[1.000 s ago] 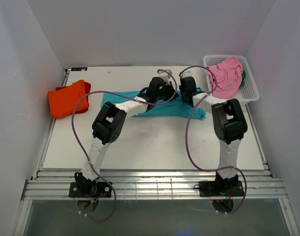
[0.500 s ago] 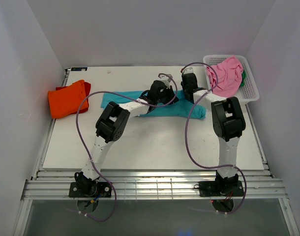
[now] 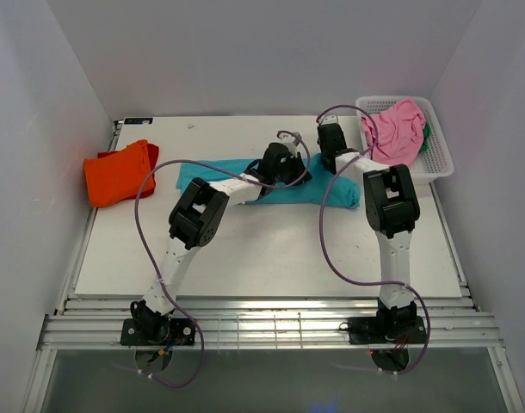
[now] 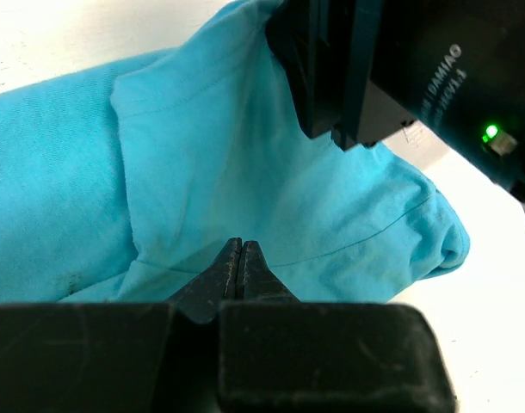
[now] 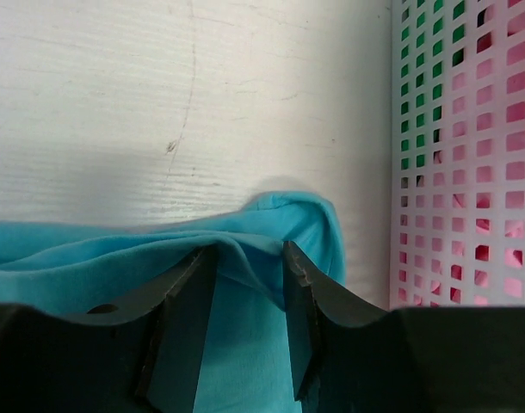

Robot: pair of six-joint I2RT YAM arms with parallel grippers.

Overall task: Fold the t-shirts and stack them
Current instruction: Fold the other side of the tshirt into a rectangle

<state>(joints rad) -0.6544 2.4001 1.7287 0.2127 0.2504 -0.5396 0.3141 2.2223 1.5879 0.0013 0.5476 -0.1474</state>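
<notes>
Two grippers (image 4: 240, 258) (image 5: 242, 280) on teal t-shirt (image 3: 271, 185)

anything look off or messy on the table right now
Nothing damaged. The teal shirt lies rumpled, half folded mid-table, and the pink shirt spills over the white basket rim.
</notes>
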